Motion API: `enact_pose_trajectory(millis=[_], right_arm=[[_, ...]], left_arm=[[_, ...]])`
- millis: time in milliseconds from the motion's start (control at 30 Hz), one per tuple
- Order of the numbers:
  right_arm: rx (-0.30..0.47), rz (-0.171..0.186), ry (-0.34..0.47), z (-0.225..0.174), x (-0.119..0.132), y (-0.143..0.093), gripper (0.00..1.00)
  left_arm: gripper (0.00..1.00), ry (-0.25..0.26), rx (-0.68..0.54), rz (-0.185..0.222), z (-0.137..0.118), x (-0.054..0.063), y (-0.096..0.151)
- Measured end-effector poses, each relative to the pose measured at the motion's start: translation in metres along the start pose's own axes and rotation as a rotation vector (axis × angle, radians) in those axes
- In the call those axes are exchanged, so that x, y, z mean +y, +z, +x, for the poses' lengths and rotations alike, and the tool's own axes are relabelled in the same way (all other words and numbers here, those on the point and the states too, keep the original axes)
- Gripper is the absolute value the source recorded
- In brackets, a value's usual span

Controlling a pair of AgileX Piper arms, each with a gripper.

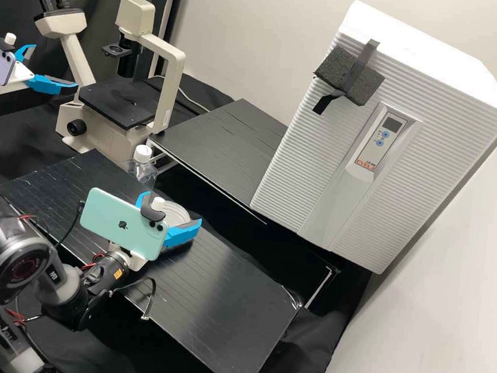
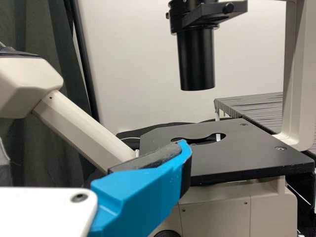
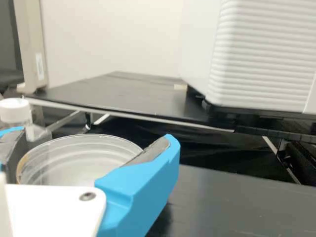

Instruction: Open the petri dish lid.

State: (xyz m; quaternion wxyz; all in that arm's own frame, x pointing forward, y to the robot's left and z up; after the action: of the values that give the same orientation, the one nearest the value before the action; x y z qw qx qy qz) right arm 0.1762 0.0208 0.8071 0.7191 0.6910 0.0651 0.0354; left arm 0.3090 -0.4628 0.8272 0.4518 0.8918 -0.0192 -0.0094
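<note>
The clear round petri dish (image 1: 179, 210) is over the front black bench board, between the blue fingers of my right gripper (image 1: 172, 208). In the right wrist view, the dish (image 3: 74, 165) fills the gap of the right gripper (image 3: 95, 137), its sides against the two pads. Lid and base cannot be told apart; the fingers hide part of the side wall. Far to the upper left, my left gripper (image 1: 53, 67) stands open and empty in front of the microscope. One blue finger of the left gripper (image 2: 148, 185) rises before the microscope stage.
The microscope (image 1: 122, 101) stands behind the front board (image 1: 231, 302). A clear bottle with a white cap (image 1: 142, 154) is close behind the dish. A rear black shelf (image 1: 223, 146) leads to the large white ribbed incubator (image 1: 299, 150) at the right.
</note>
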Motion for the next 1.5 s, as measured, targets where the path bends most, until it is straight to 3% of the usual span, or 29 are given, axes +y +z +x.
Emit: enact_pose_trajectory(millis=[333, 767, 1000, 1033, 1267, 1500], right_arm=[[-0.006, 0.094, 0.151, -0.012, 0.028, 0.003, 0.00], [-0.245, 0.180, 0.304, -0.018, 0.042, 0.040, 0.00], [-0.296, 0.120, 0.319, -0.017, 0.041, 0.044, 0.00], [-0.301, 0.109, 0.318, -0.016, 0.040, 0.044, 1.00], [-0.301, 0.048, 0.264, -0.011, 0.032, 0.042, 1.00], [-0.311, 0.046, 0.248, -0.010, 0.029, 0.043, 1.00]], left_arm=[[1.00, 0.000, 0.000, 0.000, 0.000, 0.000, 0.000], [1.00, 0.000, 0.000, 0.000, 0.000, 0.000, 0.000], [1.00, 0.000, 0.000, 0.000, 0.000, 0.000, 0.000], [1.00, 0.000, 0.000, 0.000, 0.000, 0.000, 0.000], [1.00, 0.000, 0.000, 0.000, 0.000, 0.000, 0.000], [1.00, 0.000, 0.000, 0.000, 0.000, 0.000, 0.000]])
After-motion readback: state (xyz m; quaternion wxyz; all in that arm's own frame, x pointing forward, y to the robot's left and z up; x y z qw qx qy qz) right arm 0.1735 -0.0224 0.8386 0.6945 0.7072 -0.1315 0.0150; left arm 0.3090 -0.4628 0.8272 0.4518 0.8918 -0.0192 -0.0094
